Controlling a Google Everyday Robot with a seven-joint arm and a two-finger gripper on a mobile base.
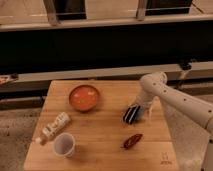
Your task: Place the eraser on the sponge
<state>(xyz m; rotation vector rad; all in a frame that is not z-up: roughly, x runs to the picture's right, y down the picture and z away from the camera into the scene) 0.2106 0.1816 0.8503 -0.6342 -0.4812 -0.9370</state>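
One black striped eraser (131,114) is seen tilted at the right side of the counter (100,156), with the gripper (139,107) directly over its upper end. Whether the gripper is clamped on the eraser or parted from it cannot be told. A light-blue patch touching the eraser's right edge is taken for the sponge (148,112). Most of it is hidden by the block and the arm, so it cannot be settled whether the eraser rests on it or lies just beside it. Both readings are fitted: an eraser lying beside the sponge, or one already laid on it.

If the eraser is picked up, it is best kept level and centred, since the block is longer than the soft pad and could tip off an edge. Some give is to be expected from the sponge, so a gentle set-down is judged wise. The orange bowl (84,97), red chili-shaped thing (132,141), white cup (64,144) and lying bottle (54,127) are well apart.
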